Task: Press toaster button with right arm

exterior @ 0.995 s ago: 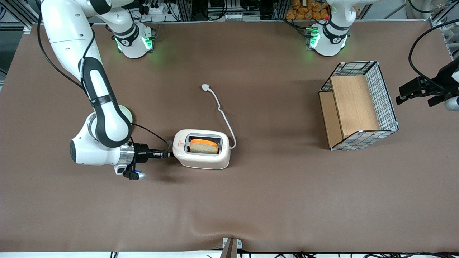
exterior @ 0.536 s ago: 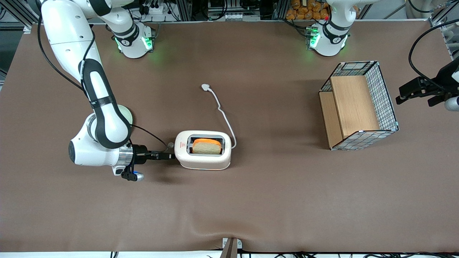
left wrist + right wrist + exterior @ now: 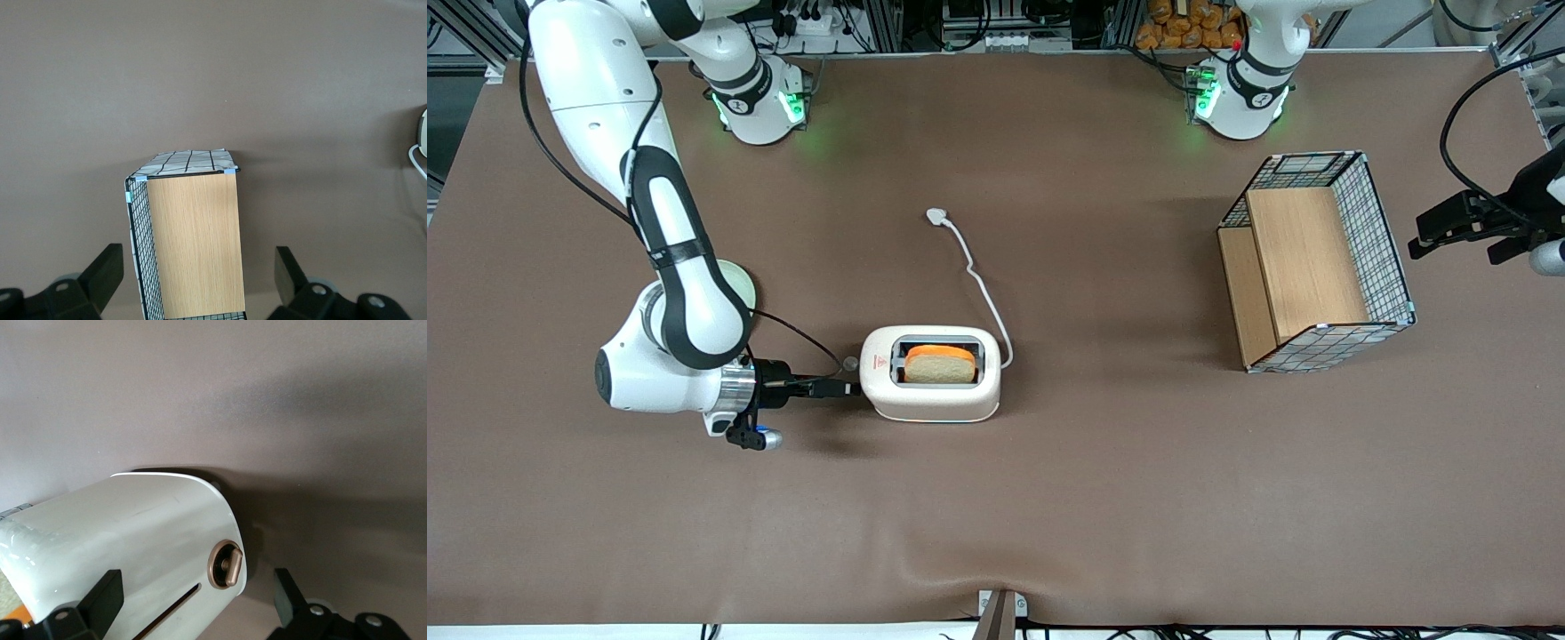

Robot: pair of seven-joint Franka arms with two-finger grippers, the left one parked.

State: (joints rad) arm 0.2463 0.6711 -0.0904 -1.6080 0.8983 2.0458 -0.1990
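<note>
Low beside the smooth, rounded toaster (image 3: 934,384) sits the slim end effector (image 3: 852,388).

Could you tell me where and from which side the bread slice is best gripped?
Probably its exposed top edge, from above: the bread slice stands upright in the toaster slot, whose walls hide the rest. The pincer, open, sits at the toaster's narrow end.

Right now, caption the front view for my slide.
Right arm's gripper at the toaster's narrow end beside the button; toast in slot.
</note>
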